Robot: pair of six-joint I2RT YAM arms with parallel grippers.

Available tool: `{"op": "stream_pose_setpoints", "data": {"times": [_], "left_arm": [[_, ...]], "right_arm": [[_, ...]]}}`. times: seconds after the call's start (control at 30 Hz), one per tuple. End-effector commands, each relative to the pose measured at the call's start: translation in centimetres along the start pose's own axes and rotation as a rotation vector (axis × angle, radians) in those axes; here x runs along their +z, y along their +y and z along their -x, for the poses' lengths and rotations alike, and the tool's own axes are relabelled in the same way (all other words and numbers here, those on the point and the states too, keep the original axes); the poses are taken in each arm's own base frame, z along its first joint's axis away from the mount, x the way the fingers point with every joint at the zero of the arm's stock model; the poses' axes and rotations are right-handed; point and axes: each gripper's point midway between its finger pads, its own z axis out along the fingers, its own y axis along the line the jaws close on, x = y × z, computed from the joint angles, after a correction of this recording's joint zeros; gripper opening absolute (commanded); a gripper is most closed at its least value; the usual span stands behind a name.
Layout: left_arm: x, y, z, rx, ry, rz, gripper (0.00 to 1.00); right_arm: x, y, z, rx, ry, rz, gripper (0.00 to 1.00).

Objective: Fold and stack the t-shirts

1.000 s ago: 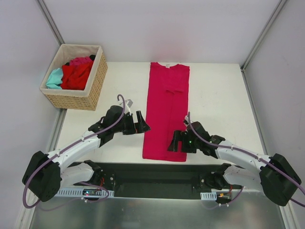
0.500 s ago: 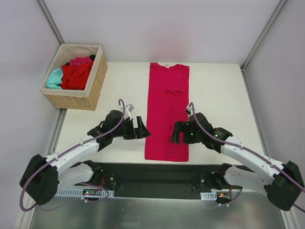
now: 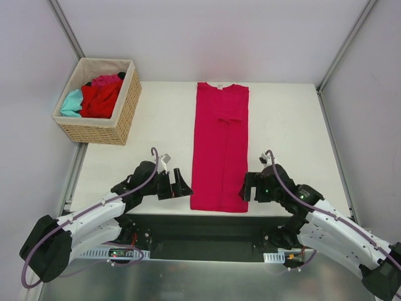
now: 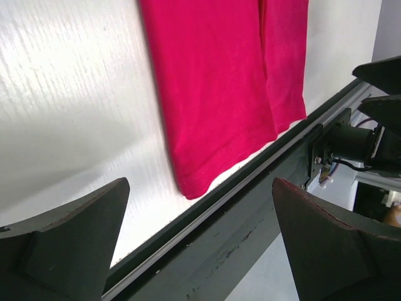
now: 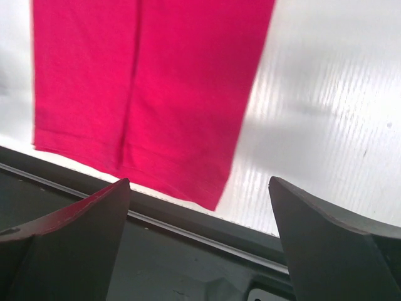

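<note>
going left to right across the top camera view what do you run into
wicker basket → left gripper → magenta t-shirt → right gripper

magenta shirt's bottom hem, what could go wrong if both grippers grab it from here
1. The hem of the magenta t-shirt lies at the near edge of the table, beside the dark rail. The open left gripper or right gripper, coming in low, might strike the rail or push cloth over the edge.
2. The shirt is folded in layers, so a pinch could catch only the top flap and pull the lengthwise fold open.
</note>
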Motion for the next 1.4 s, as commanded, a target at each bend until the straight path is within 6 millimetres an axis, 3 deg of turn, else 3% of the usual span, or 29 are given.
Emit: {"op": "stream_pose_setpoints", "data": {"times": [0.0,0.33,0.53,0.83,0.97,1.37], "left_arm": [[0.8,0.1,-2.0,-0.049,0.053,-0.046,0.97],[2.5,-1.1,-5.2,-0.109,0.196,-0.137,0.94],[2.1,-1.5,-6.4,-0.14,0.235,-0.154,0.91],[0.9,0.8,-7.9,-0.178,0.233,-0.076,0.83],[1.0,1.7,-8.0,-0.175,0.214,-0.051,0.76],[3.2,2.0,-7.5,-0.143,0.234,-0.035,0.71]], "right_arm": [[0.5,-0.6,-1.3,0.041,0.038,-0.023,0.96],[3.2,-0.5,-4.7,0.12,0.153,-0.005,0.98],[3.4,-0.8,-6.1,0.137,0.195,-0.007,0.99],[3.8,-0.8,-6.6,0.152,0.21,-0.004,0.99],[3.9,-0.5,-6.6,0.157,0.215,0.007,0.93],[3.6,-0.8,-7.6,0.184,0.239,0.013,0.77]]}}
